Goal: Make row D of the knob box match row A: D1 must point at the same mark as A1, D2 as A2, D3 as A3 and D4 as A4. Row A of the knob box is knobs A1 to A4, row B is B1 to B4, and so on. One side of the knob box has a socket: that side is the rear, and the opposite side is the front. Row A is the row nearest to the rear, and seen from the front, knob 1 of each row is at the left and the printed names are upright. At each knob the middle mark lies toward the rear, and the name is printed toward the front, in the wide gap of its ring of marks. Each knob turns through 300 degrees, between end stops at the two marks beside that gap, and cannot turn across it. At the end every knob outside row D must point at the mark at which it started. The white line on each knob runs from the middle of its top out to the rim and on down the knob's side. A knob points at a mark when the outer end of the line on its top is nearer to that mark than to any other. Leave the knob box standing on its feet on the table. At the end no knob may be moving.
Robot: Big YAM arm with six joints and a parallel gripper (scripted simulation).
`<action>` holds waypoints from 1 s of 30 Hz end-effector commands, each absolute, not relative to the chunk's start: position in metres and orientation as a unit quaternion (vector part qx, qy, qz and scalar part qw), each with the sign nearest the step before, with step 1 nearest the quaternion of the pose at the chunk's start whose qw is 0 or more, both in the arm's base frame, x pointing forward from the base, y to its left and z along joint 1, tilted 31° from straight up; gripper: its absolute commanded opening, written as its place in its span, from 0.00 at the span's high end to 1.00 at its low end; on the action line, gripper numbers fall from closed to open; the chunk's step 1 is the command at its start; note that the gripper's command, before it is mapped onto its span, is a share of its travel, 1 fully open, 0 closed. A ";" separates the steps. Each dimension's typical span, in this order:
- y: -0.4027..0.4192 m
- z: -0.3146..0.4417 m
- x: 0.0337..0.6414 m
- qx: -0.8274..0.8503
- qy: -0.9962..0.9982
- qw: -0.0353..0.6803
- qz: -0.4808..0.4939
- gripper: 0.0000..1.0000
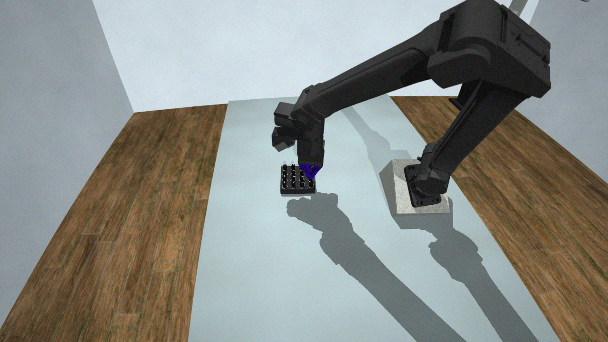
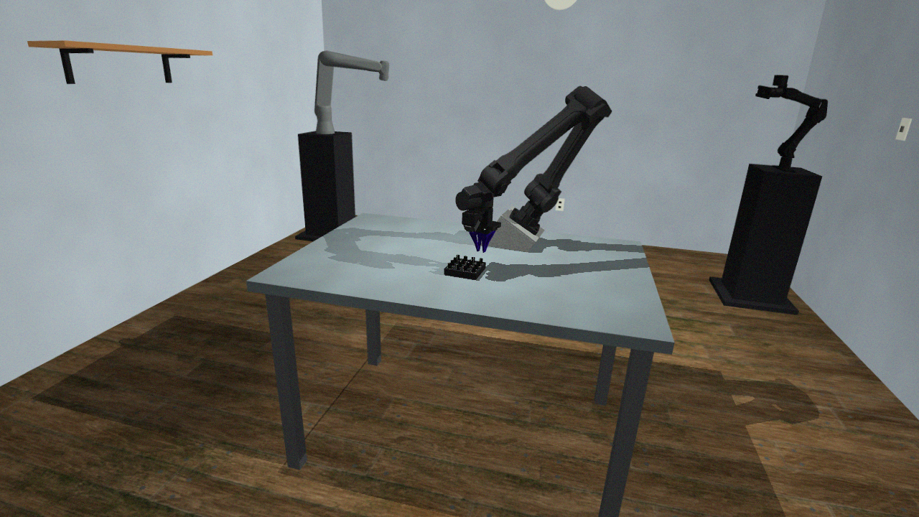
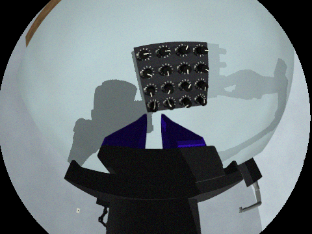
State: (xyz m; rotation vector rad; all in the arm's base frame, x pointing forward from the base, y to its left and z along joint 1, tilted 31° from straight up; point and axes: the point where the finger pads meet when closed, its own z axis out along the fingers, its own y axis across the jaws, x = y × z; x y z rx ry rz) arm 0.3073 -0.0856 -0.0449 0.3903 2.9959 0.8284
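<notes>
The black knob box (image 1: 297, 190) (image 2: 464, 273) (image 3: 175, 78) stands on its feet near the middle of the grey table (image 1: 255, 263) (image 2: 552, 301). It carries four rows of four black knobs with white lines. My gripper (image 1: 311, 171) (image 2: 481, 246) (image 3: 154, 117) has blue fingers pointing down. It hovers a little above the box, over the corner nearest the arm's base. In the wrist view the fingertips sit just short of the box's near left corner knob (image 3: 153, 104). The fingers stand a narrow gap apart with nothing between them.
The arm's base stands on a pale stone block (image 1: 395, 174) (image 2: 510, 236) on the table, to the right of the box. Off the table, two other arms on black pedestals (image 2: 326, 186) (image 2: 767, 238) stand by the walls.
</notes>
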 end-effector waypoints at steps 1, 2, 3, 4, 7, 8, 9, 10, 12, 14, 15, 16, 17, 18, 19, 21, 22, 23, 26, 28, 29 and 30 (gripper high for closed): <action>-0.080 -0.053 0.310 0.127 0.955 0.001 0.267 0.80; -0.080 -0.054 0.310 0.127 0.955 0.001 0.267 0.80; -0.080 -0.054 0.310 0.127 0.955 0.001 0.267 0.80; -0.080 -0.054 0.310 0.127 0.955 0.001 0.267 0.80; -0.081 -0.055 0.316 0.125 0.956 0.007 0.265 0.80; -0.079 -0.057 0.313 0.126 0.956 0.004 0.266 0.80; -0.077 -0.059 0.310 0.127 0.955 0.001 0.267 0.80; -0.076 -0.059 0.310 0.127 0.955 0.000 0.267 0.80; -0.078 -0.059 0.314 0.126 0.956 0.004 0.266 0.80; -0.077 -0.061 0.314 0.126 0.956 0.004 0.266 0.80; -0.076 -0.062 0.312 0.126 0.955 0.002 0.267 0.80; -0.075 -0.062 0.311 0.127 0.955 0.000 0.267 0.80; -0.075 -0.062 0.311 0.128 0.955 0.000 0.267 0.80; -0.077 -0.062 0.313 0.127 0.955 0.003 0.267 0.80; -0.077 -0.062 0.314 0.126 0.956 0.005 0.266 0.80; -0.077 -0.062 0.314 0.126 0.956 0.005 0.266 0.80; -0.075 -0.061 0.311 0.125 0.955 -0.002 0.268 0.80; -0.074 -0.062 0.311 0.125 0.955 -0.002 0.268 0.80; -0.075 -0.062 0.311 0.127 0.955 -0.001 0.268 0.80; -0.075 -0.062 0.311 0.127 0.955 -0.001 0.268 0.80; -0.075 -0.062 0.311 0.127 0.955 -0.001 0.268 0.80; -0.075 -0.062 0.311 0.127 0.955 -0.001 0.268 0.80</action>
